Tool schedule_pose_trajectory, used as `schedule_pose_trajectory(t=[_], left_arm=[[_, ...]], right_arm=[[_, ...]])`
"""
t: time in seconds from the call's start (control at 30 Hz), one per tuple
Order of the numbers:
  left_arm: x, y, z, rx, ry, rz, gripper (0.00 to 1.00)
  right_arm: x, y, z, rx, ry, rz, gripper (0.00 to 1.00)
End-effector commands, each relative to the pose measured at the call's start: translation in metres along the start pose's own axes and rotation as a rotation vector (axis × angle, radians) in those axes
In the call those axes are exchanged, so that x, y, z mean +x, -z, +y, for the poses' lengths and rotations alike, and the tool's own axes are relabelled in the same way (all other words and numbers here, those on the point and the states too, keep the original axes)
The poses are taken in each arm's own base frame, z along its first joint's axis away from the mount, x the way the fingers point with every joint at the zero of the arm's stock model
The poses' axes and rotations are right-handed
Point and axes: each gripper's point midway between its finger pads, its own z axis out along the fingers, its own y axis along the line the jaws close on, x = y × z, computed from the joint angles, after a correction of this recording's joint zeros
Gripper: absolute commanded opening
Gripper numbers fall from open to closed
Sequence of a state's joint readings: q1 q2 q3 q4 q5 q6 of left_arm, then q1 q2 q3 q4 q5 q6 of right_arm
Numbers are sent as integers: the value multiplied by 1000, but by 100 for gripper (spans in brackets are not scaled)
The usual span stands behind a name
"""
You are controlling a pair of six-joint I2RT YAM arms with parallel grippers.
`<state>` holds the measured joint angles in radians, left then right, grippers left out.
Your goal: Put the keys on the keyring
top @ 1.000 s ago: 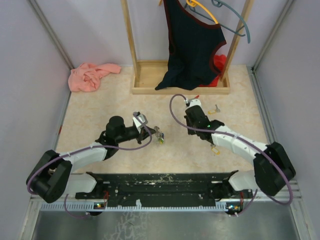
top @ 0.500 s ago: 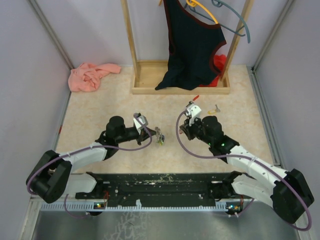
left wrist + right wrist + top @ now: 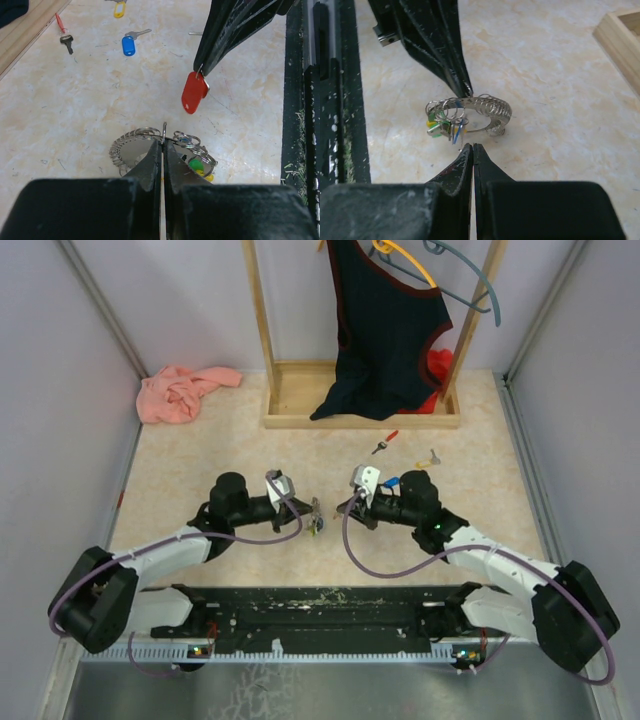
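The keyring (image 3: 126,145), a ridged silver loop with green and yellow tags, hangs well above the table top with my left gripper (image 3: 163,142) shut on its rim. It shows in the right wrist view as the same keyring (image 3: 492,108), pinched from behind by the left gripper (image 3: 468,92). My right gripper (image 3: 201,70) is shut on the small ring of a red-tagged key (image 3: 194,93), which dangles a little beyond the keyring. In the top view the two grippers (image 3: 315,510) (image 3: 352,506) face each other. Loose keys lie behind: blue (image 3: 129,45), red-and-black (image 3: 65,37), yellow (image 3: 119,8).
A wooden rack base (image 3: 300,405) with a dark garment (image 3: 385,330) on a hanger stands at the back. A pink cloth (image 3: 180,392) lies at the back left. A black rail (image 3: 320,600) runs along the near edge.
My right arm has swung left and toward me, from near the loose keys to just opposite the keyring. The left gripper and keyring have barely moved.
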<state>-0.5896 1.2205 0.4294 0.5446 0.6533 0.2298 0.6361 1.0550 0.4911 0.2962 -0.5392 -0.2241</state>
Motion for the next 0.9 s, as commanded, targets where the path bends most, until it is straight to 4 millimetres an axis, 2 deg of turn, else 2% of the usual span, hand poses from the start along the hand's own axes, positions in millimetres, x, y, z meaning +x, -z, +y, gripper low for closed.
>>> schedule_pose_trajectory(t=[0.0,0.33,0.57,0.77,0.87], left_arm=[[-13,2,-11,67,-63,-44,1],[-15,2,-33,203,-84,-68,1],[-10,0,-30,191,-74,-48,1],[-2,0,-13,88,-63,-14,1],[-3,1,-8,50,-63,-14,1]], right_arm=[[-24,-5,18,-164,117,-89,0],[-26,-10,29,-255,136,-108,0],[-19,-15,15,-187,107,-48,0],[6,-5,-12,31,-125,139,0],[22,7,-16,127,-268,239,0]])
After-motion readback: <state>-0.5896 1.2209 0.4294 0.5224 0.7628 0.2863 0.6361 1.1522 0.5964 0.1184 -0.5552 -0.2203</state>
